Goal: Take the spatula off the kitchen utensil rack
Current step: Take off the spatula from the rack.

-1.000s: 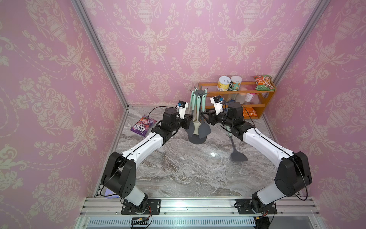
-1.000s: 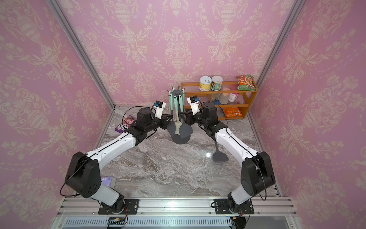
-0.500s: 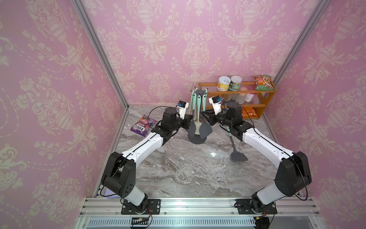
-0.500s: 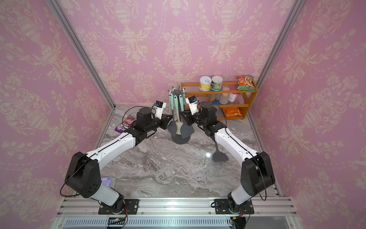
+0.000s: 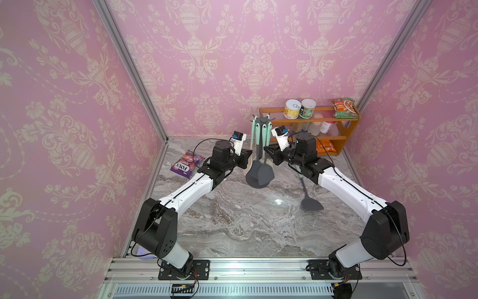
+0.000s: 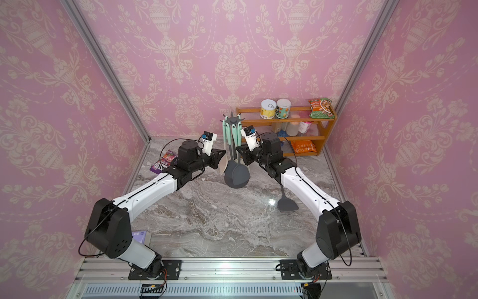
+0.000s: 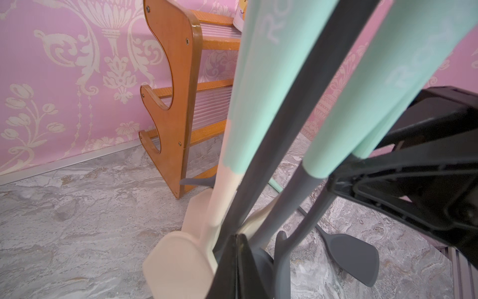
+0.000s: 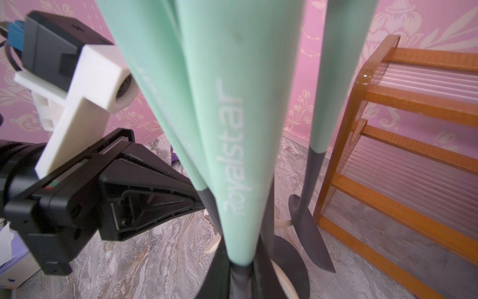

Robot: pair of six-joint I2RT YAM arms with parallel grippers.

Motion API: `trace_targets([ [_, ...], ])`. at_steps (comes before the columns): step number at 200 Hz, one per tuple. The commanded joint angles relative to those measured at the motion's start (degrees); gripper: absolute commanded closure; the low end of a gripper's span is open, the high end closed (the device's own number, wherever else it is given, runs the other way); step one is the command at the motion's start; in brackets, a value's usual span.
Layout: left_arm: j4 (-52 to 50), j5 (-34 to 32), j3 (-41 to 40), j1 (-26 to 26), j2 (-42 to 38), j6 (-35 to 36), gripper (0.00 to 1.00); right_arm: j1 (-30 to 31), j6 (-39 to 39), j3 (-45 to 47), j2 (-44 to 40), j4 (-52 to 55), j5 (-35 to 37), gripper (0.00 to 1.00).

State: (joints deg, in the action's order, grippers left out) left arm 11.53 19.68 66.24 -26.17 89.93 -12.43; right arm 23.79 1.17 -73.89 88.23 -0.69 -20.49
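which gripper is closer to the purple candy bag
Left. The left gripper is shut on nothing beside the kitchen utensil rack pole, on the side facing the candy bag; the right gripper grips the hanging spatula on the rack's far side.

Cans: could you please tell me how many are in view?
2: a yellow can and a green can, side by side on the wooden shelf's top tier; more may be hidden lower down.
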Motion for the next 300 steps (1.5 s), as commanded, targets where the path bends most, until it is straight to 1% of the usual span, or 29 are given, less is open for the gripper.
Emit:
trace_targets([
  [1, 3.53, 2.74, -1.12, -0.37, -0.53, 1.11, 0.91, 0.07, -1.45, -2.15, -2.06, 3.50, 3.01, 0.97],
  [15, 5.45, 4.05, -2.15, -0.37, -0.85, 1.40, 0.85, 0.10, -1.90, -2.27, -2.31, 4.09, 3.31, 0.97],
  [35, 4.49, 3.35, -2.52, -0.37, -1.31, 3.56, 0.76, 0.07, -2.48, -3.15, -2.07, 5.74, 3.18, 0.97],
  [51, 3.43, 3.64, -3.11, -0.37, -1.98, 5.23, 0.72, 0.10, -2.92, -3.82, -1.70, 6.81, 3.09, 0.97],
  [67, 4.62, 3.80, -5.84, -0.37, -3.48, 5.67, 0.68, 0.10, -3.34, -4.29, -1.42, 7.52, 3.10, 0.98],
  [82, 6.73, 2.56, -10.03, -0.37, -5.65, 5.28, 0.62, 0.11, -3.54, -4.52, -1.41, 8.16, 3.22, 0.98],
  [112, 9.81, -1.01, -20.40, -0.37, -11.62, 5.13, 0.55, 0.10, -3.63, -4.69, -1.93, 8.94, 3.73, 0.98],
  [126, 8.83, -2.84, -23.53, -0.45, -13.51, 4.70, 0.55, 0.04, -3.72, -4.80, -2.00, 9.59, 4.10, 0.98],
  [134, 8.04, -3.00, -23.92, -0.46, -13.73, 4.27, 0.55, 0.08, -3.72, -4.88, -2.03, 9.87, 4.49, 0.98],
  [142, 7.85, -3.11, -26.43, -0.54, -13.58, 3.41, 0.55, 0.04, -3.72, -4.80, -2.11, 9.97, 4.67, 0.99],
  [156, 9.03, -2.76, -27.68, -0.63, -11.57, 1.21, 0.55, 0.08, -3.46, -4.40, -2.46, 9.54, 4.85, 0.98],
  [187, 13.53, -1.52, -27.26, -1.11, -3.91, -3.11, 0.56, 0.12, -2.66, -4.29, -2.59, 9.19, 4.19, 0.98],
  [200, 18.36, -2.25, -27.81, -1.66, -3.10, -5.07, 0.54, 0.05, -2.66, -4.51, -2.79, 9.62, 4.06, 0.98],
  [212, 21.45, -3.31, -27.29, -2.64, -4.05, -5.81, 0.53, 0.03, -2.96, -5.08, -2.95, 10.83, 4.21, 0.96],
  [226, 20.33, -5.62, -24.71, -4.61, -5.56, -3.20, 0.51, 0.07, -3.63, -6.54, -2.90, 13.50, 4.98, 0.96],
  [233, 18.70, -6.86, -21.56, -5.67, -6.13, -1.20, 0.51, 0.09, -4.06, -7.05, -2.96, 14.60, 5.46, 0.97],
  [251, 15.61, -8.51, -17.20, -7.37, -6.60, 2.86, 0.51, 0.20, -4.80, -7.80, -3.50, 16.25, 6.61, 0.99],
  [268, 15.45, -8.81, -15.33, -7.82, -6.44, 4.84, 0.51, 0.08, -5.36, -8.65, -4.05, 17.65, 7.45, 0.99],
  [300, 17.76, -12.14, -13.82, -7.93, -4.67, 6.95, 0.50, 0.10, -6.09, -10.85, -4.60, 20.07, 7.66, 0.99],
])
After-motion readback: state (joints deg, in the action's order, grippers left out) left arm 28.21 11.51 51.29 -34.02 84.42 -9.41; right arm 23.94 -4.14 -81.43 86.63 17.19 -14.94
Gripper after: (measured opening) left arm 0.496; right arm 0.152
